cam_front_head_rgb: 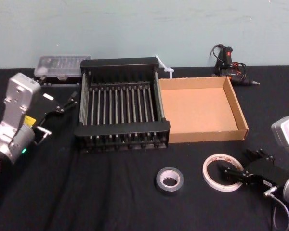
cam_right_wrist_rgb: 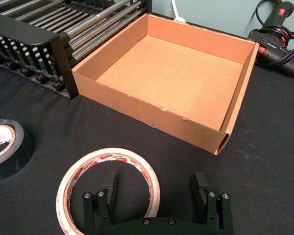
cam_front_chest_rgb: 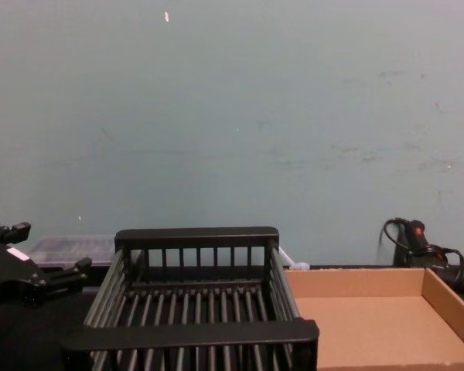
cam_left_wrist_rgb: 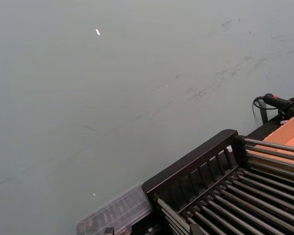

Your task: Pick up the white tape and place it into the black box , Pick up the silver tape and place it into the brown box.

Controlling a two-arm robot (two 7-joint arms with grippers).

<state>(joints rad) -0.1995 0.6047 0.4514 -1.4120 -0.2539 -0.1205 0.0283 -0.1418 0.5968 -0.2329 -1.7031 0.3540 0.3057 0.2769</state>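
The white tape (cam_front_head_rgb: 223, 172) lies flat on the black cloth at the front right, its red print showing on the core (cam_right_wrist_rgb: 108, 188). My right gripper (cam_front_head_rgb: 237, 172) is down at it and open; in the right wrist view (cam_right_wrist_rgb: 154, 188) one finger stands inside the ring and the other outside, straddling the rim. The silver tape (cam_front_head_rgb: 169, 180) lies flat to its left (cam_right_wrist_rgb: 7, 147). Behind them stand the black box (cam_front_head_rgb: 123, 131) and, touching its right side, the brown box (cam_front_head_rgb: 241, 115), both with nothing inside. My left gripper (cam_front_head_rgb: 67, 102) hangs open left of the black box (cam_front_chest_rgb: 193, 334).
A clear plastic case (cam_front_head_rgb: 62, 67) sits at the back left behind the black box. A black corded tool (cam_front_head_rgb: 231, 65) lies at the back right behind the brown box (cam_right_wrist_rgb: 225, 137). A white strip (cam_front_head_rgb: 164, 67) pokes up between the boxes. A pale wall closes the back.
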